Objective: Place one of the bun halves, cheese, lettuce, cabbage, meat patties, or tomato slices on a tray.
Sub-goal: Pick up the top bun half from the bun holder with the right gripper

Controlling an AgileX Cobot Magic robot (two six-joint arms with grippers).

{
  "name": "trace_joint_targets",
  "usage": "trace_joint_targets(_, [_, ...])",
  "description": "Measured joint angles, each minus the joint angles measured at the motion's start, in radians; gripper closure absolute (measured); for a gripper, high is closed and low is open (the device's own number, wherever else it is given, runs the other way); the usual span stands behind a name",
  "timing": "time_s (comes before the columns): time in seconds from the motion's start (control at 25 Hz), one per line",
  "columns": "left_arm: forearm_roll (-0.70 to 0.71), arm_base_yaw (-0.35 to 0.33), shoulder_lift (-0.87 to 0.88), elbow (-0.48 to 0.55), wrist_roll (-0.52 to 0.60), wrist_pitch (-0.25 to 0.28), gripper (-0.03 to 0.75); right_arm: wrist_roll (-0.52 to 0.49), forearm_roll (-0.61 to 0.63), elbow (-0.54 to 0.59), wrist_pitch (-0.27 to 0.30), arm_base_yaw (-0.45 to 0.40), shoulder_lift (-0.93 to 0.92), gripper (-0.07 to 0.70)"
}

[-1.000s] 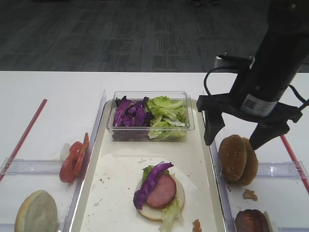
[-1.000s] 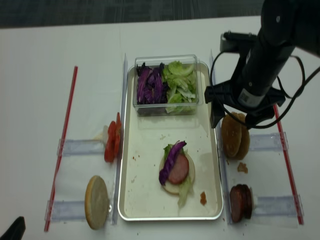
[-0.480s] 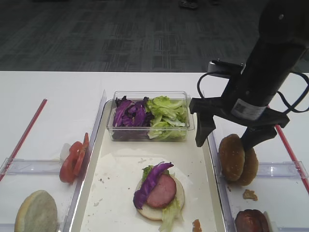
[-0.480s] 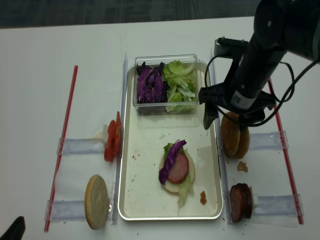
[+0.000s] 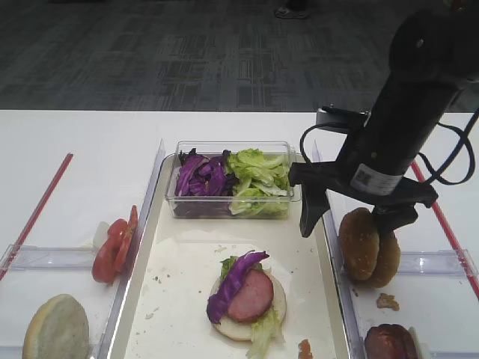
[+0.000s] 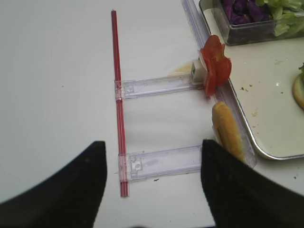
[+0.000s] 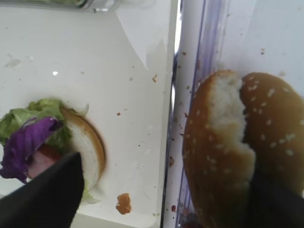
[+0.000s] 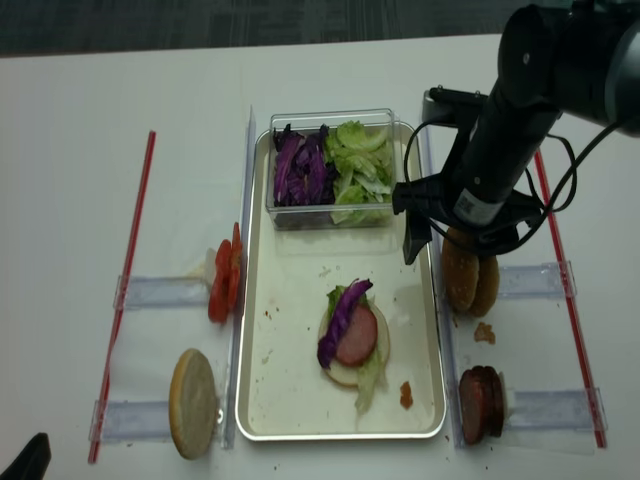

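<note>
Two sesame-seeded bun halves (image 5: pixel 359 243) (image 8: pixel 462 275) stand on edge just right of the tray (image 5: pixel 187 262) (image 8: pixel 290 300). My right gripper (image 5: pixel 350 221) (image 8: pixel 455 245) is open and lowered astride the nearer bun half (image 7: pixel 218 156). Its left finger hangs over the tray's right rim, while the right finger sits at the second bun half (image 7: pixel 275 128). The nearer bun has a pale torn patch. On the tray lies a bottom bun stacked with lettuce, a meat patty and cabbage (image 5: pixel 247 295) (image 7: pixel 42 137). My left gripper (image 6: pixel 149 190) is open over bare table.
A clear box of cabbage and lettuce (image 5: pixel 232 179) sits at the tray's far end. Tomato slices (image 5: pixel 114 243) (image 6: pixel 216 66) and a pale bun half (image 5: pixel 56 329) (image 6: pixel 228 133) stand left of the tray. Meat patties (image 5: pixel 389 342) are at the front right. Red straws and clear rails flank both sides.
My right gripper has moved left and down onto the seeded bun halves, and its left finger now hangs over the tray's rim. Nothing else has moved.
</note>
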Motion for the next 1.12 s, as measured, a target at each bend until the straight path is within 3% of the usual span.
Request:
trace_joint_targets(0.36, [0.0, 0.0, 0.0, 0.0, 0.0, 0.0, 0.304, -0.002, -0.002, -0.006, 0.0, 0.0, 0.024, 0.055])
trace_joint_targets(1.12, [0.0, 0.0, 0.0, 0.0, 0.0, 0.0, 0.304, -0.002, -0.056, -0.006, 0.006, 0.0, 0.028, 0.383])
